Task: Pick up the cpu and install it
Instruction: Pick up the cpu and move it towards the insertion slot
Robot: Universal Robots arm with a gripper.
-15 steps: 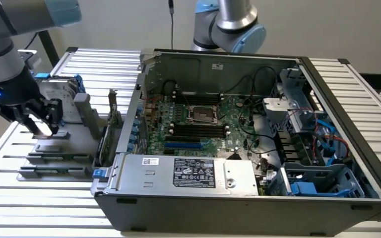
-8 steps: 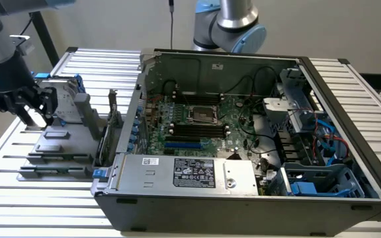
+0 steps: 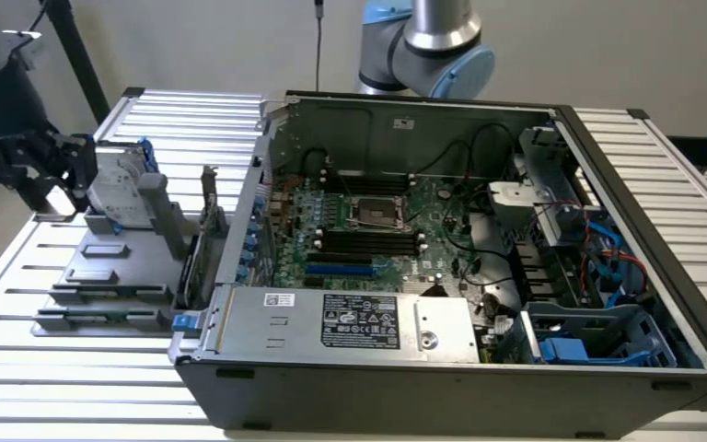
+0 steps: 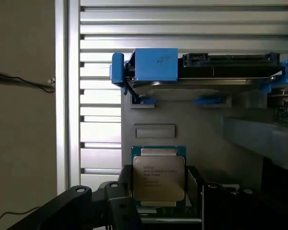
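The cpu (image 4: pixel 158 173), a small square chip with a silver top and printed text, sits between the black fingers (image 4: pixel 126 191) of my gripper (image 4: pixel 158 184). The jaws press on its two sides, and it hangs above the grey parts tray (image 4: pixel 206 122). In the exterior view my gripper (image 3: pixel 56 175) hovers at the exterior view's left, over the far end of that tray (image 3: pixel 84 281) and beside the hard drive (image 3: pixel 118 189). The motherboard's empty cpu socket (image 3: pixel 376 214) lies inside the open computer case (image 3: pixel 452 368), well off toward the exterior view's right.
A silver hard drive in a blue frame (image 4: pixel 201 76) stands on the tray past the cpu, with a small grey block (image 4: pixel 154 131) between them. The case wall (image 3: pixel 237 230) rises between tray and motherboard. Cables, a power supply (image 3: pixel 353 318) and drive cages fill the case.
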